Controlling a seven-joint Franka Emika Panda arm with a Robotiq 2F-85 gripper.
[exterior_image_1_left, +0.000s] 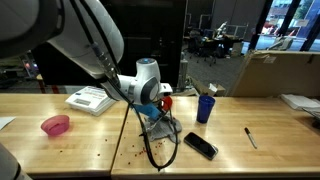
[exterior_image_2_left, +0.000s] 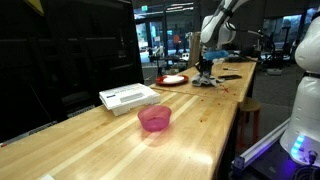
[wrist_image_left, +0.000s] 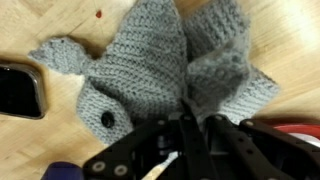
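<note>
A grey knitted soft toy (wrist_image_left: 150, 60) with a black button eye lies on the wooden table and fills the wrist view. My gripper (wrist_image_left: 195, 125) is down on it, its two fingers close together and pinching a fold of the knit at the toy's near edge. In an exterior view my gripper (exterior_image_1_left: 153, 108) reaches down onto the toy (exterior_image_1_left: 160, 122) near the table's middle. In an exterior view my gripper (exterior_image_2_left: 203, 68) is at the table's far end.
A black phone (exterior_image_1_left: 200, 146) lies beside the toy; it also shows in the wrist view (wrist_image_left: 18, 90). A blue cup (exterior_image_1_left: 205, 107), a marker (exterior_image_1_left: 250, 137), a pink bowl (exterior_image_1_left: 56, 125), a white box (exterior_image_1_left: 92, 99) and a red object (exterior_image_1_left: 167, 100) stand around on the table.
</note>
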